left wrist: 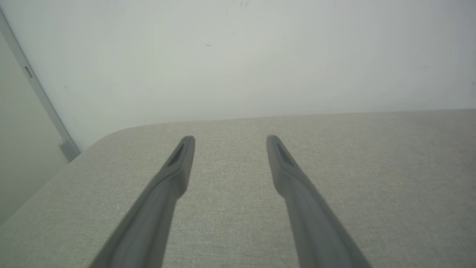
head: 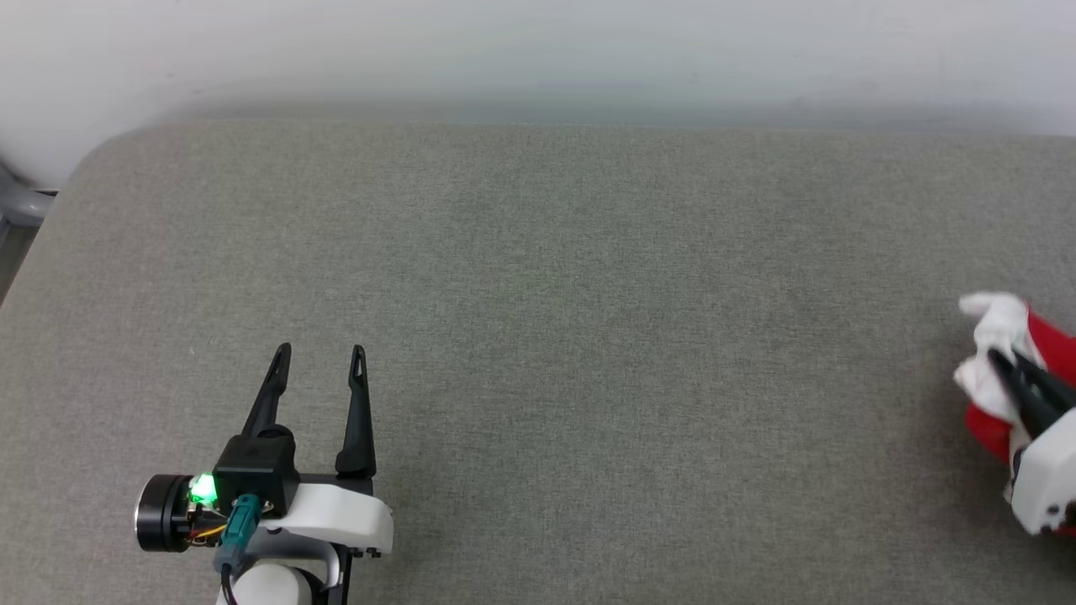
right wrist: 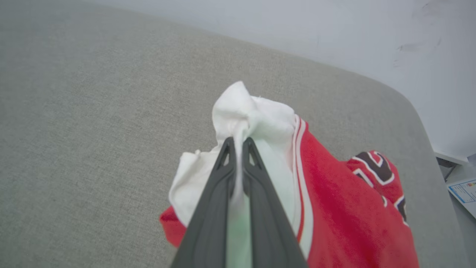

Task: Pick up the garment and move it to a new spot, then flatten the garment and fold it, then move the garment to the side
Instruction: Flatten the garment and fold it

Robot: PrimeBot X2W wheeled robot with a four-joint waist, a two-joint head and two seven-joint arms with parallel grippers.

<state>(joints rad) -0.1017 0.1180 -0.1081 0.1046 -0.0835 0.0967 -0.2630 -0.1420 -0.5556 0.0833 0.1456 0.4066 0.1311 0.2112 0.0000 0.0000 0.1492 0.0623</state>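
You have one garment [right wrist: 334,193] and two grippers. Your right gripper [right wrist: 238,140] is clamped on its white sleeve, the red body bunched just beside it. Your left gripper [head: 320,349] stands wide, holding nothing, well apart from the garment.

**Desk:** Where does the head camera sit?
**Photographer:** High, facing forward and down over the grey table [head: 588,336] to the wall [head: 504,50].
**Desk:** And the wrist cameras?
**Photographer:** Low and close. One looks along the left gripper [left wrist: 230,138] to that wall. The other sits tight behind the right gripper [right wrist: 239,139] and garment [right wrist: 334,208]. All three share table and wall.
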